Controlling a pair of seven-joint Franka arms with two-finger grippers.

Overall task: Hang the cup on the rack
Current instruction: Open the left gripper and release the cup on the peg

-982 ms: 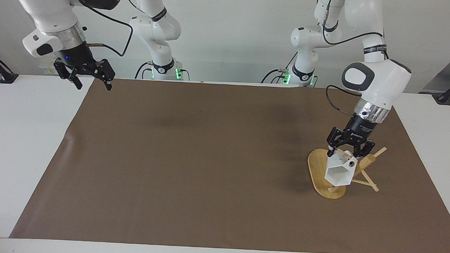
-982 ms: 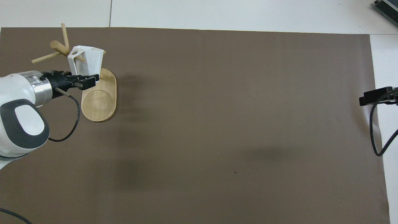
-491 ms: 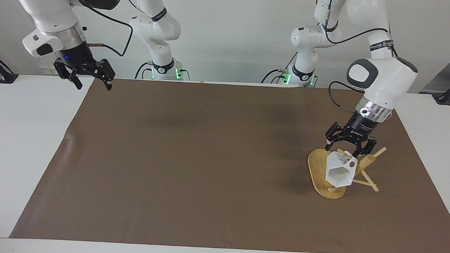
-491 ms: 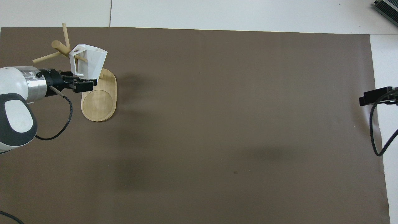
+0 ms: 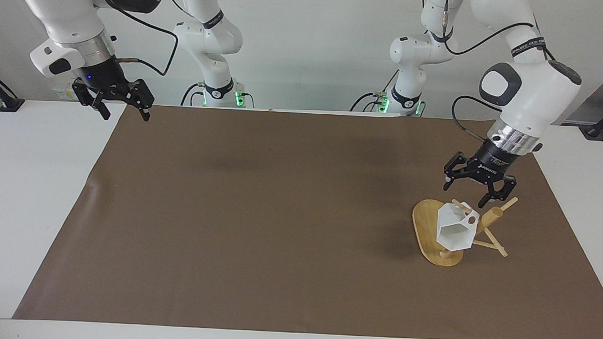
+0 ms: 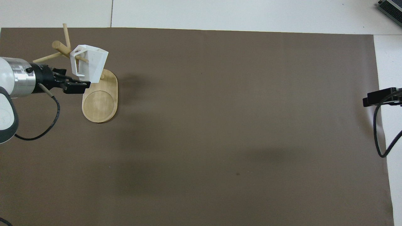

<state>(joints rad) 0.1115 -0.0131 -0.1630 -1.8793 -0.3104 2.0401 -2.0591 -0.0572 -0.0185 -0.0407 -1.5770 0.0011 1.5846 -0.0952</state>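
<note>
The white faceted cup (image 5: 454, 230) (image 6: 91, 62) hangs by its handle on a thin peg of the bamboo rack (image 5: 425, 225) (image 6: 100, 105), tilted, with its mouth turned away from the robots. The rack stands near the left arm's end of the table. My left gripper (image 5: 465, 194) (image 6: 82, 84) hovers just above the cup and the rack's post, open, empty and clear of both. The right arm waits with its gripper (image 5: 125, 114) (image 6: 370, 100) open and empty, raised over the mat's edge at that arm's own end of the table.
A brown mat (image 5: 260, 213) covers most of the white table (image 5: 35, 190). A black cable (image 6: 378, 131) trails from the right gripper. The rack's other pegs (image 5: 494, 244) stick out toward the left arm's end of the table.
My left gripper has let go of the cup, lifted and drawn back from it. The cup has settled on the peg. The right arm has not moved.
</note>
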